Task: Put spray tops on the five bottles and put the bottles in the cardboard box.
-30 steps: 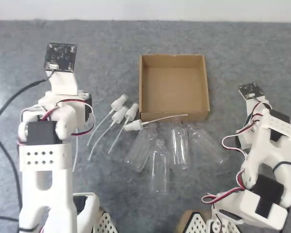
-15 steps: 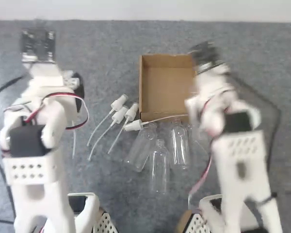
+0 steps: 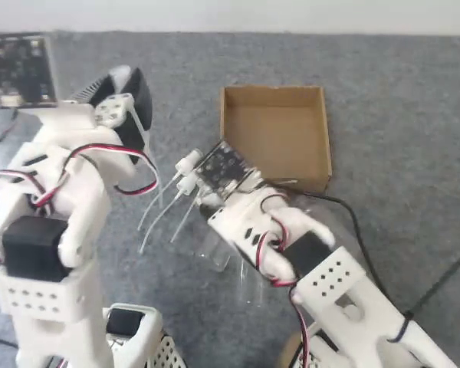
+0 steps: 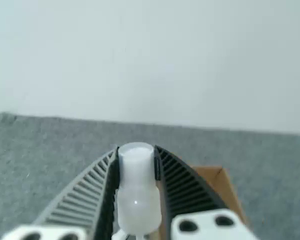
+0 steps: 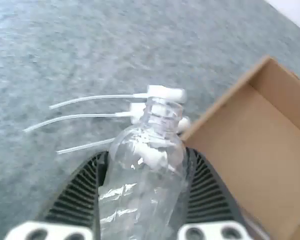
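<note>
My left gripper (image 4: pixel 136 150) is shut on a white spray top (image 4: pixel 136 195) and is lifted off the carpet; from above this gripper (image 3: pixel 124 80) sits left of the cardboard box (image 3: pixel 231 134). A clear open-necked bottle (image 5: pixel 142 172) is clamped in my right gripper (image 5: pixel 146 157), its neck pointing toward the loose spray tops (image 5: pixel 165 93) and the box (image 5: pixel 260 135). In the high view my right arm (image 3: pixel 253 222) lies across the pile of bottles (image 3: pixel 249 287) and hides its own fingers. Three spray tops (image 3: pixel 187 163) with long tubes lie left of the box.
The box stands open with nothing inside, its front wall (image 3: pixel 314 182) close to the bottle pile. Grey carpet (image 3: pixel 414 153) stretches to the right of the box. Cables trail from both arms, one across the carpet at the lower right (image 3: pixel 445 280).
My right arm swung from the right side across the table onto the bottle pile and now holds a bottle. My left arm lifted, bringing its gripper with the spray top into sight.
</note>
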You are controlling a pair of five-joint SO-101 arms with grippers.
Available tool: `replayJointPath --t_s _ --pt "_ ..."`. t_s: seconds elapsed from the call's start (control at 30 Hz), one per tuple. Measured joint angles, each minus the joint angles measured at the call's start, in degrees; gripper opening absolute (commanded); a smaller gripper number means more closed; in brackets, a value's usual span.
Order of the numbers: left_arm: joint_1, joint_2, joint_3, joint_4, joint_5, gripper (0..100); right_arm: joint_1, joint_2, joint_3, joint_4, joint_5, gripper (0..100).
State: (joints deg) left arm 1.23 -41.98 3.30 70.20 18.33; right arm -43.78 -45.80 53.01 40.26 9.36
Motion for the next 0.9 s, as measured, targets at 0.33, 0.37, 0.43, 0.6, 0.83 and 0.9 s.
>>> replayJointPath --t_s 0.33,0.37,0.43,0.6,0.83,0.9 --pt "0.26 -0.53 4.66 -8.7 6.07 1 -5.36 -0.35 6.07 -11.87 -0.26 0.6" --pt "0.26 -0.53 6.07 -10.64 6.07 1 -5.98 -0.35 6.42 -12.31 -0.26 0.6" --pt "0.35 -0.53 9.05 -14.42 6.15 1 -6.33 -0.35 6.68 -12.57 -0.26 0.6" --pt "-2.37 -0.53 14.07 -20.13 6.15 1 -6.33 -0.35 6.68 -12.57 -0.26 0.6" --pt "-3.87 -0.53 17.58 -21.36 6.24 1 -6.33 -0.35 6.68 -12.57 -0.26 0.6" --pt "-3.87 -0.53 18.73 -21.36 6.24 1 -6.33 -0.35 6.68 -12.57 -0.26 0.6"
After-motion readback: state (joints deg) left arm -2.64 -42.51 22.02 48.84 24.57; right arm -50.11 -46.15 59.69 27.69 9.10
